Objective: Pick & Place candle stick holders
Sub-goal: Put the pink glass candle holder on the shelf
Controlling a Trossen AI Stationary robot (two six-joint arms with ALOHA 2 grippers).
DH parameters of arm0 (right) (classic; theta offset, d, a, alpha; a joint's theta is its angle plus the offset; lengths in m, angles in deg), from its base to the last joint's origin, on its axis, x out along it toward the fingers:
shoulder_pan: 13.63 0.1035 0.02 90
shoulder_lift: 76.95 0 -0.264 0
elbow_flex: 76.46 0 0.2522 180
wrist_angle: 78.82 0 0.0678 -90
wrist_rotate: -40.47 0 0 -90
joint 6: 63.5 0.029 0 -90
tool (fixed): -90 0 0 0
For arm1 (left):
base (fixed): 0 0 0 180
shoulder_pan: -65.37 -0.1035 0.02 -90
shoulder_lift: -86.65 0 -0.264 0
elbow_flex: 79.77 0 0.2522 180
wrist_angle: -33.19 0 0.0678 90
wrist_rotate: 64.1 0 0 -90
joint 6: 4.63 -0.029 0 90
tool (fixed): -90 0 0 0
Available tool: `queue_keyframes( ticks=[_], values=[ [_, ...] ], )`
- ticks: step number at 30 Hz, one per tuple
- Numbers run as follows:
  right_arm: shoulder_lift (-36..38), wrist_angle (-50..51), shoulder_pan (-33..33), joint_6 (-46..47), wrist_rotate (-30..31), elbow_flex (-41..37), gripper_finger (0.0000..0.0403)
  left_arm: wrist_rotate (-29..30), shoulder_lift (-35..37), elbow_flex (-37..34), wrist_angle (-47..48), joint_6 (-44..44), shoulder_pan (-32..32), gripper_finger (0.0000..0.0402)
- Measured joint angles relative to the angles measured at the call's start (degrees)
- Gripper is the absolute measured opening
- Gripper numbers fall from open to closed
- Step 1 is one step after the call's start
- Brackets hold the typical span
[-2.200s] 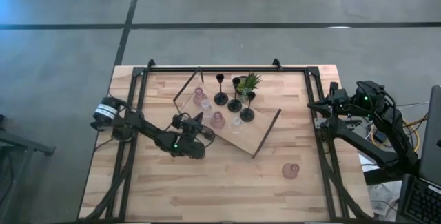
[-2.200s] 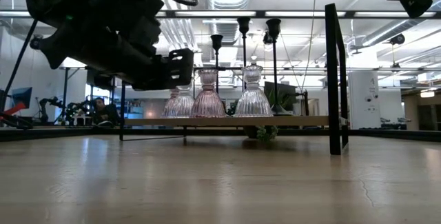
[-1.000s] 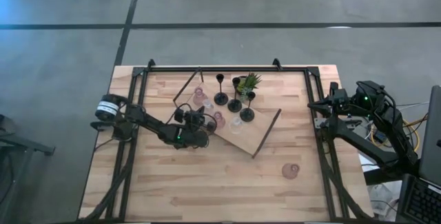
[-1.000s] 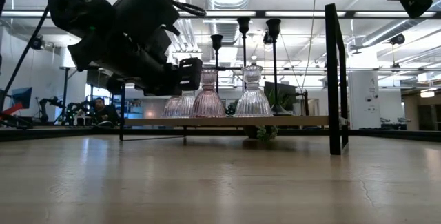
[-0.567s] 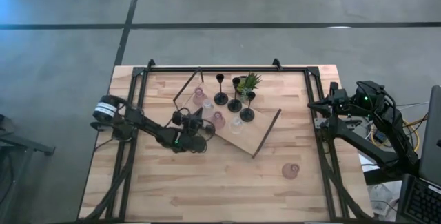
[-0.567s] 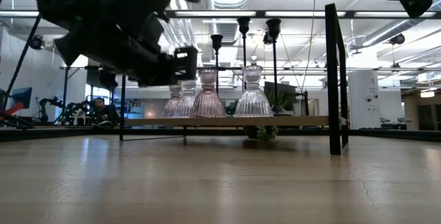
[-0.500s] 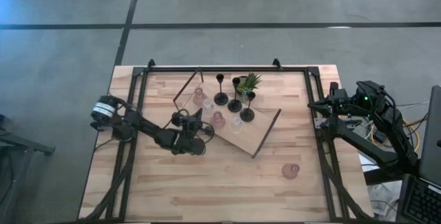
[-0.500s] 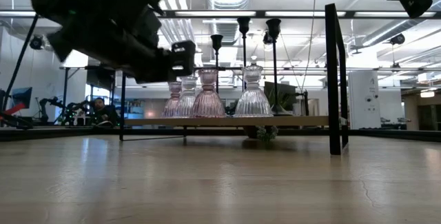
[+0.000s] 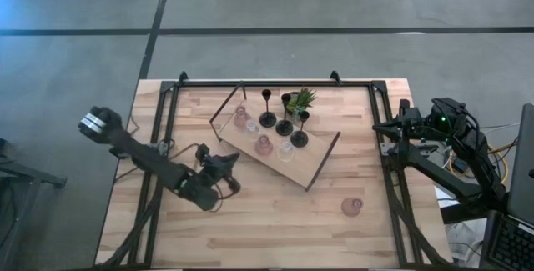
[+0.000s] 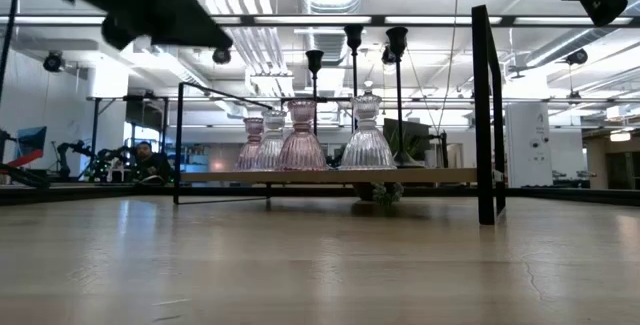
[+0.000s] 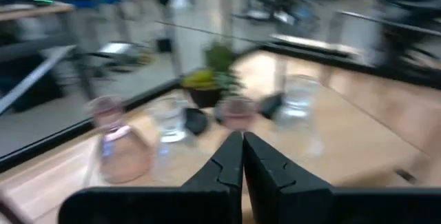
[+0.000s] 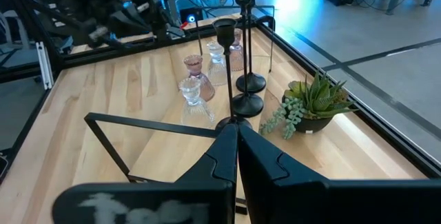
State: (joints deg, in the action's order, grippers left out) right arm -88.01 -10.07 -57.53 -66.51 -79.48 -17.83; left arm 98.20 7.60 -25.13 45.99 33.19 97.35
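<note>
wooden table [image 9: 275,221] w/ black frame rails along its edges, grey concrete floor all round it. lots of bare wood toward the near edge and on the l side; only a lone pink glass cup [image 9: 351,207] sits out there, near the r rail, well apart from everything else.

wooden board [image 9: 313,156] w/ dark metal handles lies at an angle in the far-middle of the table, its corners near the far rail. on it: three black candle stick holders [image 9: 284,114] upright in a tight cluster at the far end, small green plant [image 9: 302,98] on the table just behind them. four glass cups [image 9: 264,144] stand in a loose row along the board's l part, pink and clear mixed. low view shows cups [image 10: 301,137] upright on the board [image 10: 330,176], black stems [image 10: 353,65] rising behind them, handle frame [image 10: 485,115] tall at one end.

left gripper [image 9: 230,160] is over bare table just off the board's near-l edge, pointing at the cups, near them but not touching. fingers [image 11: 231,163] pressed together, nothing between them; left wrist view has cups [image 11: 119,145] and plant [image 11: 210,79] ahead, blurred.

right gripper [image 9: 380,127] parks at the r rail, well apart from the board, closed tight and empty; right wrist view looks across at the black holders [image 12: 238,58], cups [image 12: 196,85] and plant [image 12: 313,107].
</note>
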Motion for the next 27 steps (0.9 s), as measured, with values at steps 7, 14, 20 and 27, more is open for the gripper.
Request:
queue_keyframes(
  ticks=[7,14,20,27],
  values=[
    [-0.01,-0.01,0.02,0.0,0.01,0.02,0.0008,-16.16,10.2,-0.15,1.28,-17.94,2.77,0.0014],
    [0.01,-0.01,0.0,0.0,0.0,0.01,0.0008,-15.22,21.08,-5.15,3.53,-19.74,8.72,0.0008],
    [-0.01,-0.16,0.02,-0.39,0.01,0.0,0.0008,-15.89,30.0,-11.3,3.45,-21.54,13.88,0.0009],
    [0.0,-0.56,0.02,-0.42,0.02,0.02,0.0008,-17.43,37.26,-16.27,2.92,-23.34,16.87,0.0009]
  ],
)
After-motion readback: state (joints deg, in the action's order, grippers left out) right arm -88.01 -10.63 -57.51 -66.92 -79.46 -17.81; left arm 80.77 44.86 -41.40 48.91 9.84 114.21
